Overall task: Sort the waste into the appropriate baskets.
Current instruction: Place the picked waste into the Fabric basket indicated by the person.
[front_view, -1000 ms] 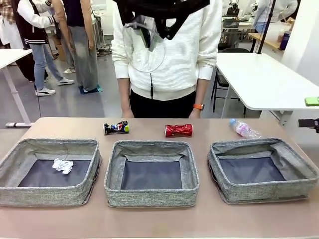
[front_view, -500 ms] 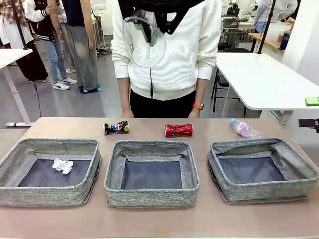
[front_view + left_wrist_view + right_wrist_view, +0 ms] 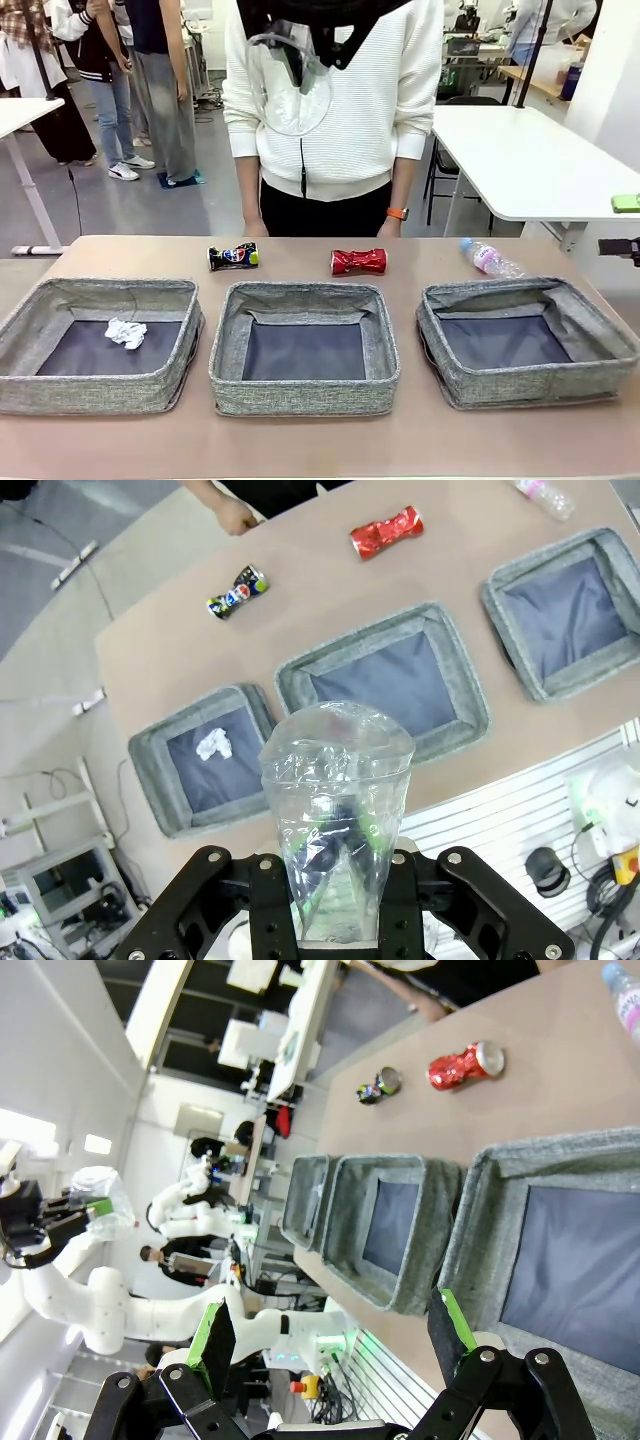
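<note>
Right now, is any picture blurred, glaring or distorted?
Front view: sharp, evenly lit, soft shadows inside the baskets. Left wrist view: the clear plastic glints and warps what lies behind it. Right wrist view: rolled sideways, washed-out white at left.

Three bins in a row, narrow gaps between. Middle basket and right basket open from above, floors bare. Left basket holds paper wad. Far table strip has dark-blue can, red can and bottle, well apart. Person stands behind far edge.
</note>
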{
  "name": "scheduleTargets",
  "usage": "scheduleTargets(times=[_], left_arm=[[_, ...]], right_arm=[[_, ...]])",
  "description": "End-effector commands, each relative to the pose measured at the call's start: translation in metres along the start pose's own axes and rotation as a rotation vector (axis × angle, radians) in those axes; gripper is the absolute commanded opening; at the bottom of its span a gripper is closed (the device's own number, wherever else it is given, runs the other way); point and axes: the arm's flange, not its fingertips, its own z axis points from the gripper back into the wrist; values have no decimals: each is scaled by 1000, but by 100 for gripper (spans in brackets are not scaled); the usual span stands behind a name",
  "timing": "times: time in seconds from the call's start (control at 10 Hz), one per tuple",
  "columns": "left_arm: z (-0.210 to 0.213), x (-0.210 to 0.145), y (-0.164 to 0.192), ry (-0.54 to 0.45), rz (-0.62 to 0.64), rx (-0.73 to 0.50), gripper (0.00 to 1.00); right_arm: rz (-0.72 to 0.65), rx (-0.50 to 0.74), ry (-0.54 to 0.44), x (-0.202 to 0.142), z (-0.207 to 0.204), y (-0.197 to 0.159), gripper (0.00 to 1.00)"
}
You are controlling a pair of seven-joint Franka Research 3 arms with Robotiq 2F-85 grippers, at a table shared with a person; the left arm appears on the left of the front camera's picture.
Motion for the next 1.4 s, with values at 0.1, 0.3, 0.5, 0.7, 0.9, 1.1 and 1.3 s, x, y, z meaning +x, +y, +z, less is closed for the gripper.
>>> scheduleTargets(times=[0.1,0.3,0.5,0.7,0.9,1.1,1.3], left_arm=[[-1,-3,5,-2,-14,-10,8],[-1,-3,5,-2,-14,-10,8],[-1,-3,5,-2,-14,-10,8],[-1,-3,5,-2,-14,-10,8],[-1,-3,5,-2,-14,-10,8],[-1,-3,5,-2,-14,-10,8],[-1,-3,5,-2,-14,-10,8]], right_arm=[[-15,3,3,0,1,3,100],[-15,3,3,0,1,3,100],[-15,3,3,0,1,3,100],[-15,3,3,0,1,3,100],[-15,3,3,0,1,3,100],[-15,3,3,0,1,3,100],[-15,3,3,0,1,3,100]])
